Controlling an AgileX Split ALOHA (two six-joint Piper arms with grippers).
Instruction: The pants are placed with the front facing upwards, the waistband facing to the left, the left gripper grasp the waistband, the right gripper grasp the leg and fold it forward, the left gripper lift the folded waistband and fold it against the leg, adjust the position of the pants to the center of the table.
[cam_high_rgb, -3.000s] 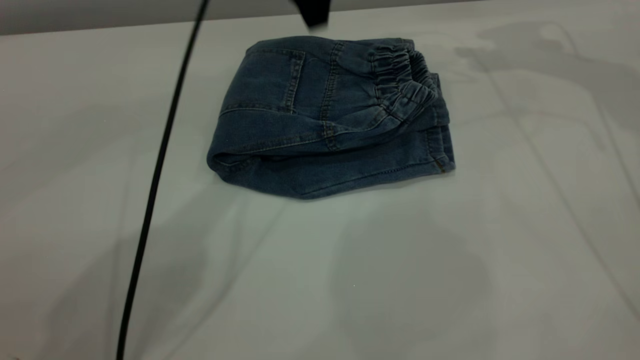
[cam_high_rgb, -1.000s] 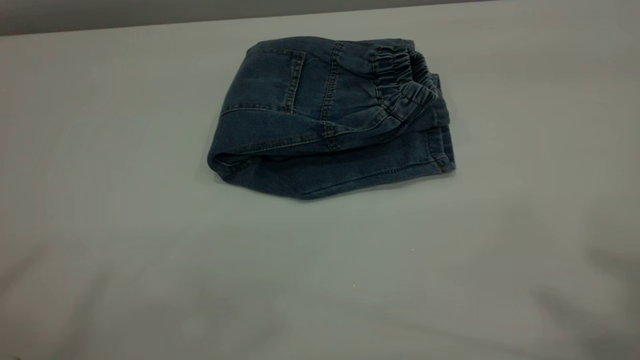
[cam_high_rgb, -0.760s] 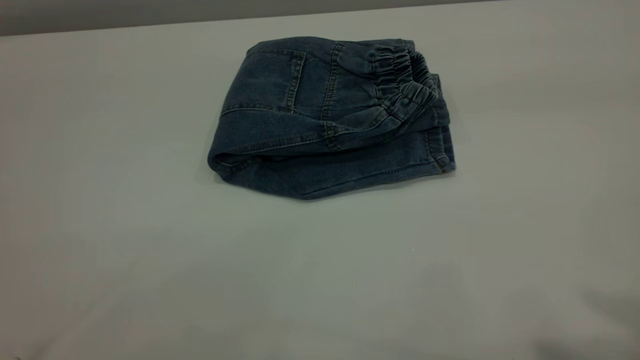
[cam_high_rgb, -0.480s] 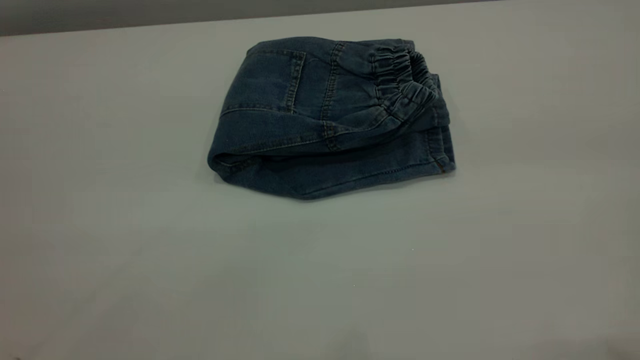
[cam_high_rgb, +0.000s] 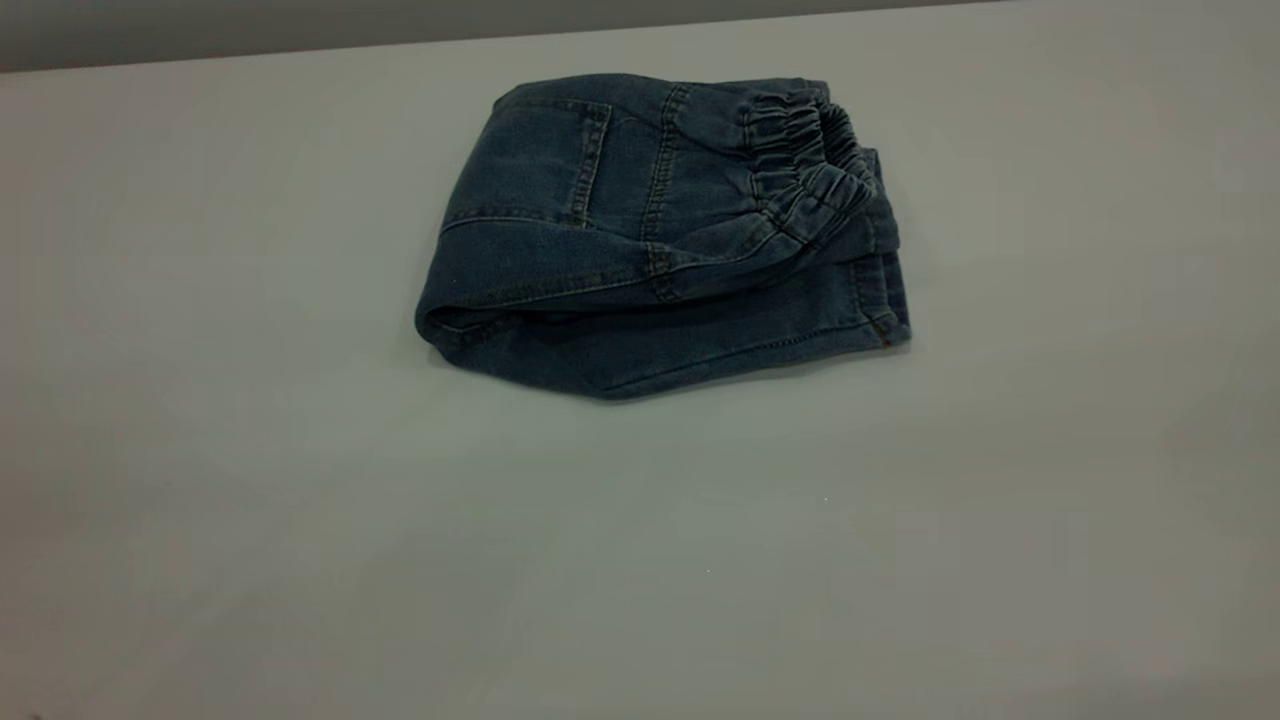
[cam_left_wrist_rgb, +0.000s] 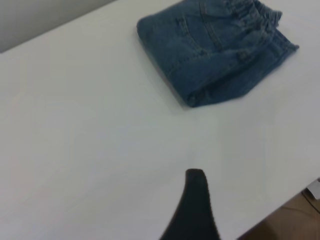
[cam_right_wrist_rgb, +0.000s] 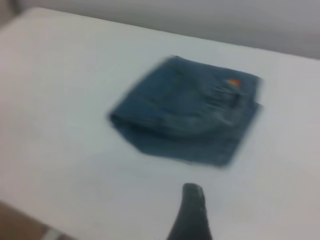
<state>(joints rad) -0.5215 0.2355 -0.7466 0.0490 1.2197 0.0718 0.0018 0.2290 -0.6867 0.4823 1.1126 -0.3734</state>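
- The pants (cam_high_rgb: 655, 240) are seen folded into a compact bundle on the table (cam_high_rgb: 200, 450), nearer its far edge than its near edge, roughly midway between its side edges
- The waistband (cam_high_rgb: 815, 165) is laid on top, toward the bundle's right end
- The denim is judged soft, light and limp, though thick where layered; the layers are likely to slide apart if only one is pinched
- A hold is best taken at the rounded fold, through all layers
- The left gripper (cam_left_wrist_rgb: 196, 205) and right gripper (cam_right_wrist_rgb: 192, 212) are held well apart from the pants; only one finger of each is shown, so their state cannot be told
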